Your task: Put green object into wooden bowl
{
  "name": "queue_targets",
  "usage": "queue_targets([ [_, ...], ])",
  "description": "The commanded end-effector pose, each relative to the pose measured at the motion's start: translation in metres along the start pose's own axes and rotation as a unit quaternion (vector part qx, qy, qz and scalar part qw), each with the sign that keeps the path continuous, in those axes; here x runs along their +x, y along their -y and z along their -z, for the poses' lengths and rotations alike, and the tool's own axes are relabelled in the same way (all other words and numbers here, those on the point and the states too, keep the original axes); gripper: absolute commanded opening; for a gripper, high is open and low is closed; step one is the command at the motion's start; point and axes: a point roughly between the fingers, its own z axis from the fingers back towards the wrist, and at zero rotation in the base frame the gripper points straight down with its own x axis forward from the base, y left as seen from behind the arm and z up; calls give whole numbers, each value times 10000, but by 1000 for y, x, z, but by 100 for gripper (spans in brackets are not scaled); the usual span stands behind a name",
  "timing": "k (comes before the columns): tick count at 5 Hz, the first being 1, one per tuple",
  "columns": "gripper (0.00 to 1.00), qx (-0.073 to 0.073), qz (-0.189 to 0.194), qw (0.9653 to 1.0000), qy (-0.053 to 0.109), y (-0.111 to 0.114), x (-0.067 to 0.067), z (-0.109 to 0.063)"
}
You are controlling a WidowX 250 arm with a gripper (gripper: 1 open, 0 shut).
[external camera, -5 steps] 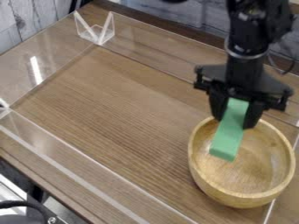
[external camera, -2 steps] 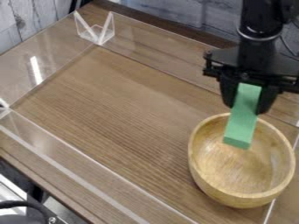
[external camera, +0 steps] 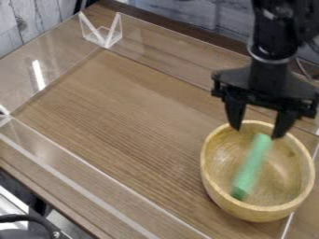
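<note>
Inside the wooden bowl, near its middle, lies the green object, blurred and slanting from the upper right down toward the bowl's near-left wall. Directly above the bowl's far rim hangs the black gripper, pointing downward, its jaws spread wide apart with nothing between them. The bowl sits on a wood-grain table. Well away from the bowl, a clear plastic wall borders the table's far-left edge.
</note>
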Motion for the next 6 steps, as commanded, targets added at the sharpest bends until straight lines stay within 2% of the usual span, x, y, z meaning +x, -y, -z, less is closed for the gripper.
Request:
queue_targets([
  [1,100,-139,-583,9977,330,-1,8,-33],
  [2,100,-82,-1055,9936,382,-3,13,-43],
  [3,100,-29,-1281,9910,387,-14,27,-43],
  [4,100,14,-1235,9917,353,-16,34,-37],
  [6,100,-72,-687,9974,191,-13,42,-27],
])
